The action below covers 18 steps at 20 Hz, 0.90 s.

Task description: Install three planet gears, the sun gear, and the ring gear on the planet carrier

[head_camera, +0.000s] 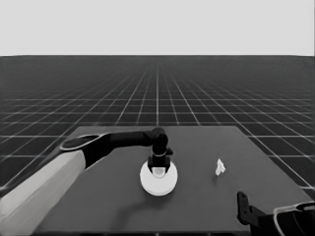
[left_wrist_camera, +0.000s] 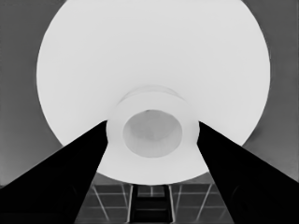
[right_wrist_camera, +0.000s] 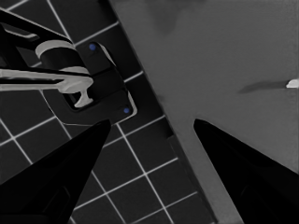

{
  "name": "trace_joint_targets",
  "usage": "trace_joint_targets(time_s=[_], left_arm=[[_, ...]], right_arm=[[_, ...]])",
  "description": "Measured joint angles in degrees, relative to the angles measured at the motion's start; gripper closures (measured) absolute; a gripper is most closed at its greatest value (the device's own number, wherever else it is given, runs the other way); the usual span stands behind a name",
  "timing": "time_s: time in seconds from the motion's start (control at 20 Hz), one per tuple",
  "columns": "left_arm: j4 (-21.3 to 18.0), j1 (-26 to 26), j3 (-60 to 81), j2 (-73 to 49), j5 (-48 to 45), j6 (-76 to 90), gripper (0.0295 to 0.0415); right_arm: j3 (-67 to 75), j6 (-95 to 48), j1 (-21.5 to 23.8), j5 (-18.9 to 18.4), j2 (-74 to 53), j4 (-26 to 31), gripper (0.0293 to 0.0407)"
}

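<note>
Only one round part shows in the head view: the larger round part [head_camera: 158,180], the ring gear, at the middle of the table [head_camera: 197,147]. My left gripper [head_camera: 159,168] comes down on it from above. In the left wrist view its two fingers press against both sides of the raised hub [left_wrist_camera: 152,133] of the larger round part [left_wrist_camera: 154,60], so it is shut on it. The smaller round part, the planet carrier, and the gears are hidden. My right gripper [right_wrist_camera: 152,126] is parked open at the table's near right corner [head_camera: 242,205].
A thin white piece [head_camera: 220,167] lies to the right of the round part and shows at the edge of the right wrist view [right_wrist_camera: 293,84]. Dark machinery with blue lights [right_wrist_camera: 88,79] sits past the table's edge.
</note>
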Motion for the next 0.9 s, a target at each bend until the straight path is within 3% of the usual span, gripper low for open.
trace_joint_targets(time_s=[0.9], left_arm=[[-0.01,0.75,-0.09,-0.07,-0.01,8.92,0.0362]], right_arm=[[0.0,0.0,0.0,0.0,0.0,0.0,0.0315]])
